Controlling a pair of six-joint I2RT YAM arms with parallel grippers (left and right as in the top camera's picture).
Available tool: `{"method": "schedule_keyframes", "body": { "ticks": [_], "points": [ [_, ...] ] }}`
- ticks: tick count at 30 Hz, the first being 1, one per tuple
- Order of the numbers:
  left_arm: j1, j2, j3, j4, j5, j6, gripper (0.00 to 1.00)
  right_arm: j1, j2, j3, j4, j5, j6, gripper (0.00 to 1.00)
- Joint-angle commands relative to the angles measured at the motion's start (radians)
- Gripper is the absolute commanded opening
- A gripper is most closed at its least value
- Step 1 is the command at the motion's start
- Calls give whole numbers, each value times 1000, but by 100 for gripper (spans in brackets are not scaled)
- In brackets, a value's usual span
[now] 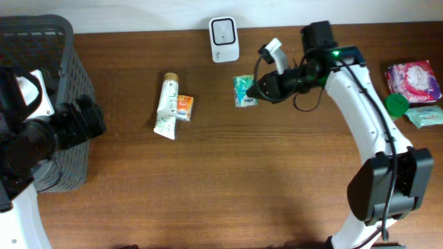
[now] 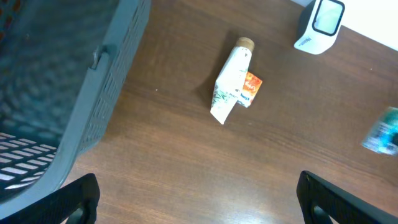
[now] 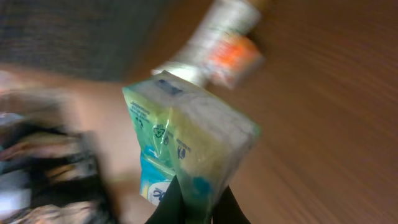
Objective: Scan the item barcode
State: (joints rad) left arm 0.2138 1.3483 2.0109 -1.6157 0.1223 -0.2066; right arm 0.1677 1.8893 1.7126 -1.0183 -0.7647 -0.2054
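Overhead, brown wooden table (image 1: 228, 180) meets pale wall (image 1: 138, 12); right hand (image 3: 198, 208) clamps green packet (image 3: 186, 143), left hand (image 2: 196, 190) spread.

This looks like a shop checkout. A white scanner (image 1: 224, 30) stands on the brown wood counter (image 1: 228, 187), with a grey basket (image 1: 69, 48) at one end and small packs (image 1: 413, 80) of shop goods lying about.

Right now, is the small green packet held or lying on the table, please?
Held: the right gripper pinches the small green packet by its bottom edge.
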Motion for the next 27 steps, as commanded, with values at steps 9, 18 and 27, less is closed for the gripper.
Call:
{"method": "schedule_keyframes", "body": {
  "ticks": [9,18,27],
  "points": [
    [5,-2,0,-2,0,-10,99,215,167,-4,13,1117,353,4],
    [5,-2,0,-2,0,-10,99,225,245,-4,-2,933,353,4],
    [5,-2,0,-2,0,-10,99,227,243,23,217,1176,352,4]
  ]
}}
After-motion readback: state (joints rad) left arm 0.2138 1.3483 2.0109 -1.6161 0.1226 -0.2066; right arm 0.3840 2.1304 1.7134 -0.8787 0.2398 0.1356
